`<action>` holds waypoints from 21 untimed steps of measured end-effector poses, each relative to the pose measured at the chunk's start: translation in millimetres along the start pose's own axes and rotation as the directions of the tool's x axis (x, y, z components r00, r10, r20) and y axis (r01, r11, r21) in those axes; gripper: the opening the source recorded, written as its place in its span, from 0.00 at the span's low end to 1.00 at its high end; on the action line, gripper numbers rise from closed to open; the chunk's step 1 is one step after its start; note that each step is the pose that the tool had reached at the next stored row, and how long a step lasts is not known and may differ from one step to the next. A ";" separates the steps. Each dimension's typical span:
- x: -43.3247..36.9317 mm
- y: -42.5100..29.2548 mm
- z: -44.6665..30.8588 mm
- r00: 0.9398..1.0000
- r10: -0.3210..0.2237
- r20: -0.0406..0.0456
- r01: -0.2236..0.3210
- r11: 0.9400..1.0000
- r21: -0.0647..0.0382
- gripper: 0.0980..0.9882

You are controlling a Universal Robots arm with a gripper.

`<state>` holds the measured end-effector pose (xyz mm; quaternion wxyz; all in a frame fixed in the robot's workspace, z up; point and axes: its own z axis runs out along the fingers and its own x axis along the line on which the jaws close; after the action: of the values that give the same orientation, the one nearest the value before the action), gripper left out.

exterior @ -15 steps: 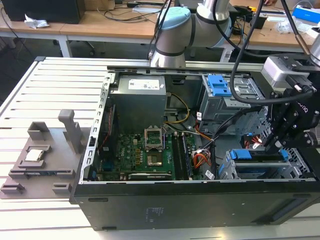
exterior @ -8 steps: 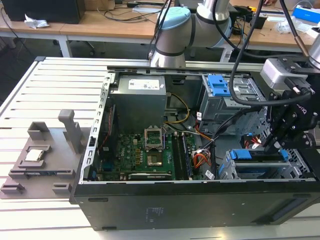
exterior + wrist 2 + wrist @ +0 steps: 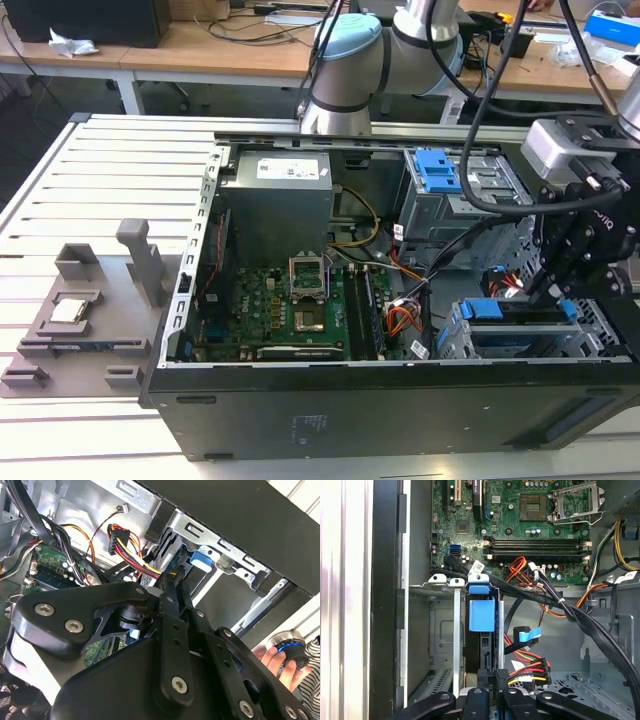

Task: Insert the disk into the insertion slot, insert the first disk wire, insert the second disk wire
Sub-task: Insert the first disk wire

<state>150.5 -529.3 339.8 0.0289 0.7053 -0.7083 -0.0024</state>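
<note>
In the exterior view the fingers [image 3: 548, 293] hang inside the open computer case [image 3: 300, 420] on the counter [image 3: 90, 200]. Their tips are on the disk [image 3: 498, 310], which sits in the insertion slot [image 3: 455, 340]. In the second wrist view the fingers [image 3: 169, 587] are closed on the disk, with the tips at the disk's blue-framed edge [image 3: 202, 560]. In the first wrist view the disk [image 3: 482, 615] stands edge-on in the slot, with the fingers [image 3: 486, 677] at its near end.

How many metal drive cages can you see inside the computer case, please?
2. The taller cage with a blue latch is the farther one in the exterior view; the insertion slot, holding the disk, is nearer. Others may be hidden.
</note>
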 end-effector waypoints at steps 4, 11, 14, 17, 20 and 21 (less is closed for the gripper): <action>-0.1 -0.3 3.2 1.000 0.000 0.000 0.000 1.000 0.000 0.08; -0.2 -0.4 6.0 1.000 0.000 0.002 0.000 1.000 0.000 0.09; -0.1 -0.3 4.6 1.000 0.000 0.001 0.000 1.000 0.000 0.17; 0.2 0.0 -3.6 1.000 0.000 0.000 0.000 1.000 0.000 0.17; -0.2 0.6 -15.8 1.000 0.001 -0.014 -0.001 1.000 0.000 0.15; -0.2 0.7 -18.5 1.000 0.001 -0.017 -0.001 1.000 0.000 0.07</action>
<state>150.6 -528.4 358.3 0.0347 0.7051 -0.7083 0.0036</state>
